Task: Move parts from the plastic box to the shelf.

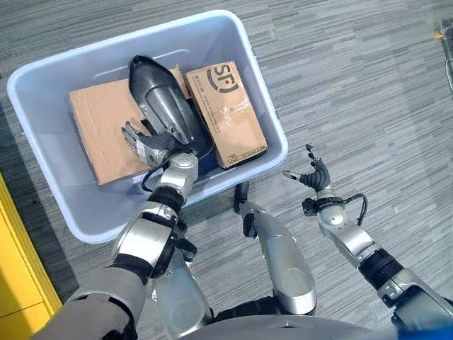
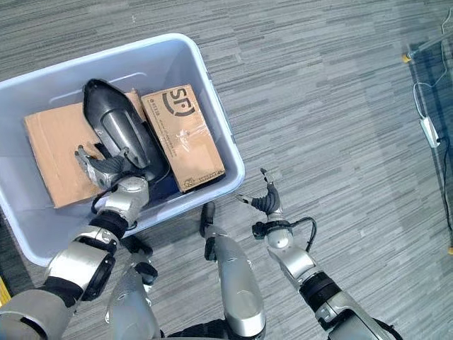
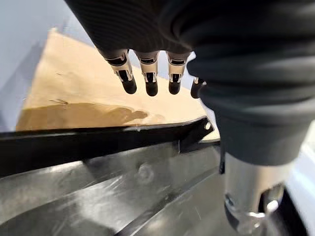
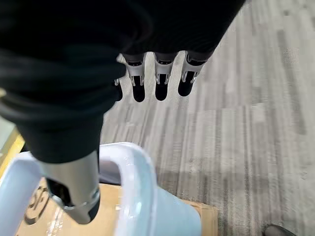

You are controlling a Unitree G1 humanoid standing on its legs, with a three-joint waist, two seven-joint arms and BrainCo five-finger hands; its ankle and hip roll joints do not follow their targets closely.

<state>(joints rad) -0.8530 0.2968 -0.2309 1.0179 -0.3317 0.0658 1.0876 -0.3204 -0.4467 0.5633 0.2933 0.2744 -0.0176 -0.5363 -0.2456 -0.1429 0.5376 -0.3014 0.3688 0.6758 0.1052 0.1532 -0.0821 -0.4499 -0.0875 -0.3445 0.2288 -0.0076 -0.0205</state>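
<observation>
Left hand reaches down into a pale blue plastic box on the grey striped floor, hovering at the near end of a dark grey moulded part that lies along the box's middle, its rounded nose pointing to about 11 o'clock. The fingers are spread and nearly straight, dark tips out over the cardboard, with nothing gripped; in the left wrist view the thumb hangs low over the part's glossy grey shell and its black edge. From these angles it is not certain whether the palm is resting on the part or just above it.

Two cardboard items share the box with the part. A flat brown sheet of cardboard lies at 9 o'clock from the part, partly under it. A taped brown carton sits at 3 o'clock, touching the part's side and close to the box's right wall.

Right hand is held outside the box, at about 4 o'clock from it with the thumb tip close to its rim, above bare floor. Its fingers are splayed and straight, thumb apart, palm empty. The right wrist view looks past that thumb to a corner of the box rim and the carton inside.

A yellow surface edges the scene at 8 o'clock.
</observation>
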